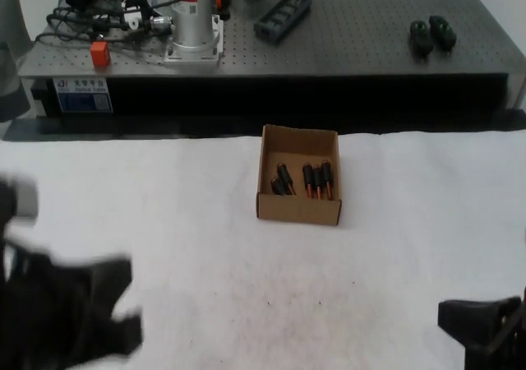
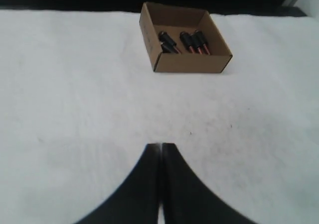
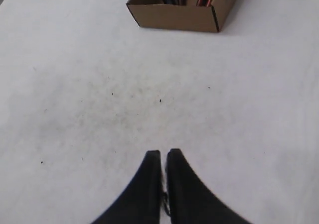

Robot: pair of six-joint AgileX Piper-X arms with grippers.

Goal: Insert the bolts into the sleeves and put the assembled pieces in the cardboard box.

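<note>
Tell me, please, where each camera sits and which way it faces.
High view: behind both arms, looking forward and down over the white cover to the cardboard box; the left arm and right arm show at the near corners.
Left wrist view: on the left wrist, facing forward to the box from its left; the left hand shows, shut.
Right wrist view: on the right wrist, facing the box from its right; the right hand shows, shut.
Shared: all three see the box holding the assembled pieces.
</note>
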